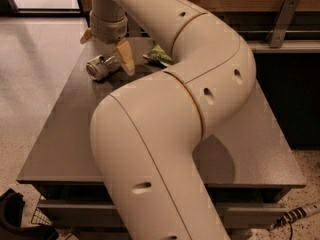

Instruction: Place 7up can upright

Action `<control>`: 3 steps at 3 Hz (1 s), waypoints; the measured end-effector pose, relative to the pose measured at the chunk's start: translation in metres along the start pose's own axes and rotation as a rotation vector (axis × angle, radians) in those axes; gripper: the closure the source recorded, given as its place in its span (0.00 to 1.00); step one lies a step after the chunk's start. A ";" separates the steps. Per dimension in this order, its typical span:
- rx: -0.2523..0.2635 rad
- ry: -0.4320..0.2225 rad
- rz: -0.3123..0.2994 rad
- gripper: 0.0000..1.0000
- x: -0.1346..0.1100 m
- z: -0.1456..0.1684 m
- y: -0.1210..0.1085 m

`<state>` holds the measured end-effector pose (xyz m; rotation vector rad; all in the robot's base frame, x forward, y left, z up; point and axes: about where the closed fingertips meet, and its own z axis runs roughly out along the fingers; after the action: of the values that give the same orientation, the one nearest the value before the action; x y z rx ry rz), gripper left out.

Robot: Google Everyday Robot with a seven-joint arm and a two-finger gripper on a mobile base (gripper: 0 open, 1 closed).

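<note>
The 7up can (101,67) is a silvery can lying on its side at the far left of the grey table (65,134), its top facing left. My gripper (106,47) hangs just above and behind the can, open. One tan finger (125,57) reaches down at the can's right end, and the other finger (86,35) shows at the left, higher up. The can is not lifted and rests on the table. My large cream arm fills the middle of the view and hides much of the table.
A green crinkled chip bag (160,55) lies on the table just right of the can, partly hidden by my arm. A dark counter with a metal bracket (281,19) stands at the right. The floor (35,54) lies to the left.
</note>
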<state>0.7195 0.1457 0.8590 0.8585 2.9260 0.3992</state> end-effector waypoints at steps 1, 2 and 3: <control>0.005 0.009 0.004 0.00 -0.003 0.010 0.008; 0.036 -0.009 0.069 0.00 -0.009 0.014 0.011; 0.058 -0.033 0.110 0.00 -0.013 0.010 0.010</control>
<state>0.7368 0.1494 0.8518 1.0268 2.8820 0.3049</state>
